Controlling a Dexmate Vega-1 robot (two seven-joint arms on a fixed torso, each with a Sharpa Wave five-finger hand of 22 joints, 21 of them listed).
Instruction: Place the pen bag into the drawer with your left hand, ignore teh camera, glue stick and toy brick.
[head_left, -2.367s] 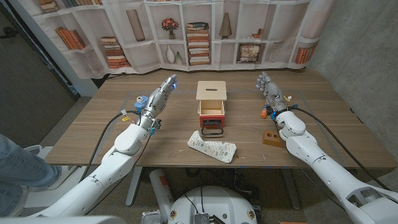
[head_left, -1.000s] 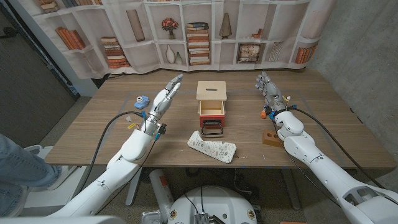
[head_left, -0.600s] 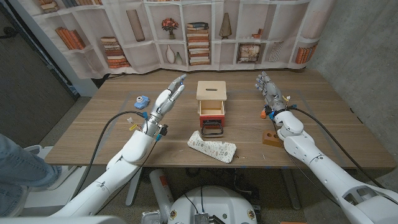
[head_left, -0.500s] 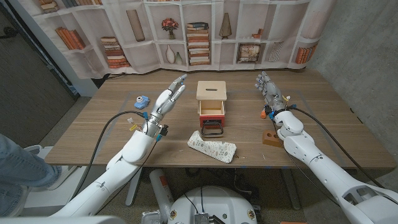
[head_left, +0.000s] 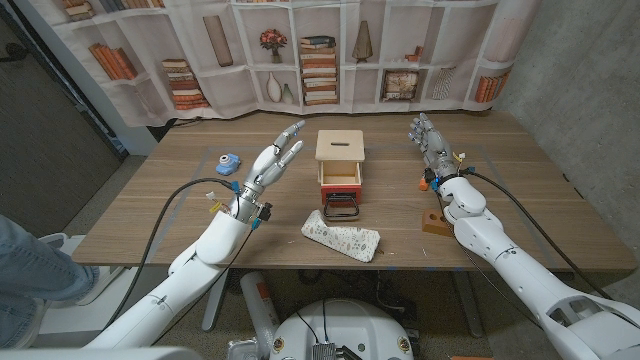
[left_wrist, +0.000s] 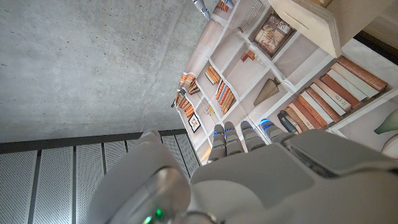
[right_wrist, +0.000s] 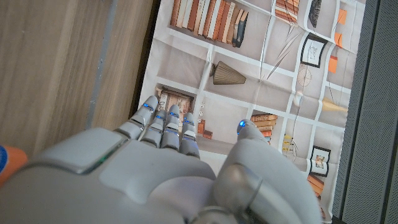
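The pen bag (head_left: 343, 237), a pale patterned pouch, lies on the table near the front edge, just in front of the drawer box. The small wooden box (head_left: 340, 162) has its red drawer (head_left: 340, 180) pulled open, a black handle (head_left: 341, 209) hanging at its front. My left hand (head_left: 272, 161) is raised above the table to the left of the box, fingers stretched apart and holding nothing; its palm (left_wrist: 249, 180) faces the wrist camera. My right hand (head_left: 432, 141) stays at the right of the box, fingers extended, empty, and its palm (right_wrist: 155, 168) is seen from behind.
A small blue camera (head_left: 229, 162) sits at the left of the table. An orange glue stick (head_left: 425, 183) lies by my right wrist. A brown toy brick (head_left: 436, 221) stands at the front right. A printed bookshelf curtain (head_left: 320, 50) hangs behind the table.
My left hand has swung to the right, from beside the blue camera toward the drawer box. The right hand shifted only slightly. The pen bag has not moved.
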